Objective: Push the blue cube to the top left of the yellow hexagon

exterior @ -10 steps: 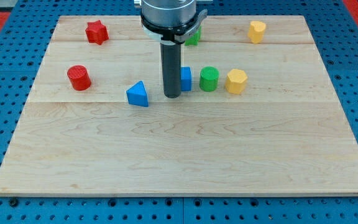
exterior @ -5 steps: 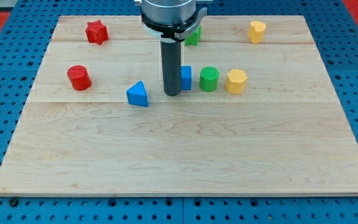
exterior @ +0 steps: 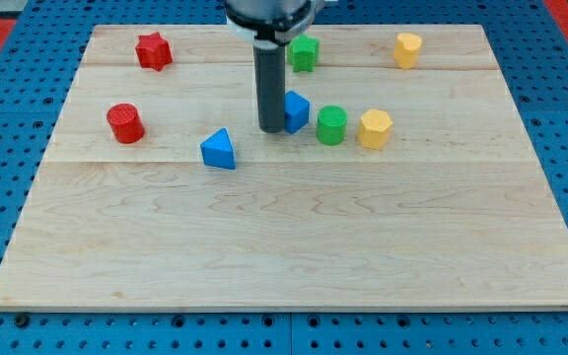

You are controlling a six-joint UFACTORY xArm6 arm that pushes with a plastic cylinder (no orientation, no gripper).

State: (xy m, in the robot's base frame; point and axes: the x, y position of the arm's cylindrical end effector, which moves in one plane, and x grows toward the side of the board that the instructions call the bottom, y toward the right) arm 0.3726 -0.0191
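The blue cube (exterior: 297,110) sits near the board's middle, a little toward the view's top, partly hidden by my rod on its left side. My tip (exterior: 271,130) rests against the cube's left. The yellow hexagon (exterior: 375,128) lies to the right, with a green cylinder (exterior: 331,124) between it and the cube. The cube stands slightly higher in the view than the cylinder and touches or nearly touches it.
A blue triangle (exterior: 219,150) lies left of my tip. A red cylinder (exterior: 125,122) and a red star (exterior: 153,50) are at the left. A green block (exterior: 305,52) and a yellow block (exterior: 408,48) sit near the top edge of the wooden board (exterior: 284,247).
My tip has moved toward the view's top. The blue cube has shifted up and turned a little. The other blocks have not moved.
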